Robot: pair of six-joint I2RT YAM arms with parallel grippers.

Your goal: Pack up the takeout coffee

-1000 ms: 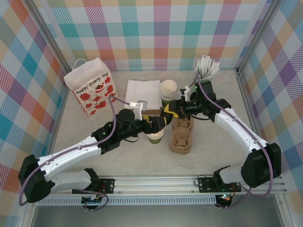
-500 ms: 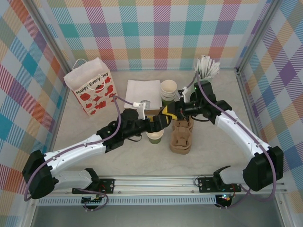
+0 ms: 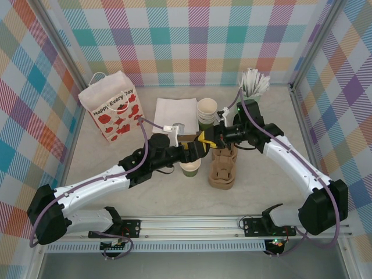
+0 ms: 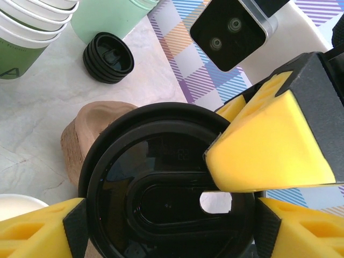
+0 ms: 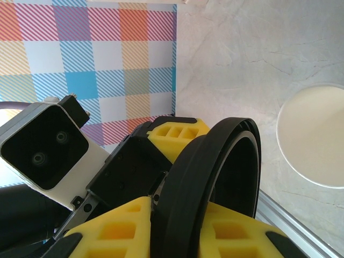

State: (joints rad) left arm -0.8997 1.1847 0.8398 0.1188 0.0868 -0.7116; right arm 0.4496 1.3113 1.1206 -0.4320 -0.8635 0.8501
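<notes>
Nearest the arm bases, the takeout coffee (image 3: 190, 168) was seen standing upright on the surface (image 3: 145, 192). It was uncovered, with its cream inside showing, and stood just left of a brown cardboard carrier (image 3: 224, 168). Just beyond the cup, both arms were seen meeting at a black lid (image 4: 161, 183). The lid was clamped by its rim between the right fingers (image 5: 115, 234), which were drawn narrow on it, so that it was shown edge-on in the right wrist view. The left fingers (image 4: 37, 231) were set wide, one at each side of the same lid and right at its rim; whether they pressed on it could not be told. In the left wrist view part of the carrier was seen beneath the lid. Farther back, a short pile of black lids (image 4: 107, 57) was laid on the surface near a nested stack of cups (image 3: 206, 110). A stack of white napkins (image 3: 176, 110) was placed left of the cups, and a red-printed paper bag (image 3: 111, 107) farther left. A pale green tumbler of white sticks (image 3: 254, 84) was set toward the far right.
</notes>
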